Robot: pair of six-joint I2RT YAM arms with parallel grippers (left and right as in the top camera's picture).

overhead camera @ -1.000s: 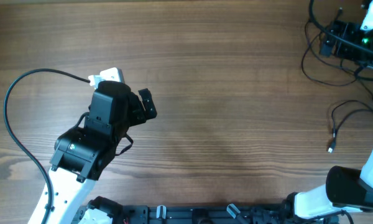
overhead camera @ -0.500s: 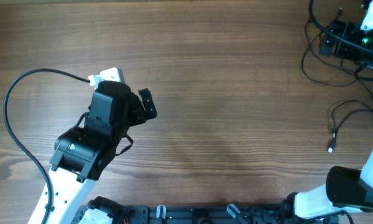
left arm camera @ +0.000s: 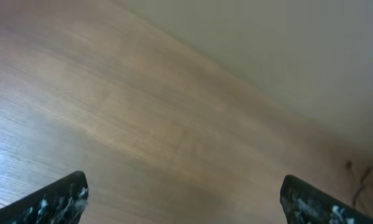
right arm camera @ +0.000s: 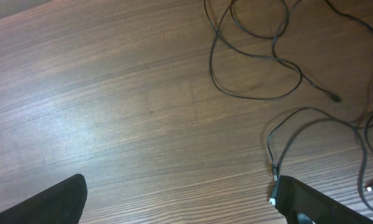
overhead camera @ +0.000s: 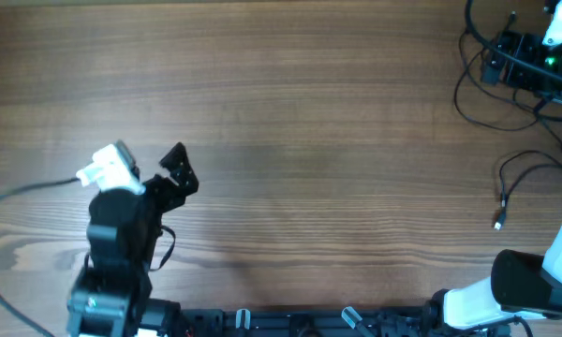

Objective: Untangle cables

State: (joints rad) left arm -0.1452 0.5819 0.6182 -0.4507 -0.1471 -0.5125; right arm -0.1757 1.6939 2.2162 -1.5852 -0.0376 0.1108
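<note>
The cables are thin black cords spread over the right end of the wooden table. One loose loop (overhead camera: 457,94) lies below my right gripper (overhead camera: 495,58). A separate strand (overhead camera: 502,183) ends in a small plug (overhead camera: 497,224). In the right wrist view the loop (right arm camera: 261,98) lies ahead, and a plug end (right arm camera: 275,180) sits just beside the right finger. My right gripper (right arm camera: 180,205) is open above the cords on the table. At the front left, my left gripper (overhead camera: 164,173) (left arm camera: 186,202) is open above bare table, far from the cords.
The left arm's white camera module (overhead camera: 108,168) and its thick black cable (overhead camera: 19,192) occupy the front left corner. The right arm's base (overhead camera: 529,285) stands at the front right. A black rail (overhead camera: 290,323) runs along the front edge.
The left arm has swung back and left toward the front edge, turning its gripper. The right arm and the cords have not moved.
</note>
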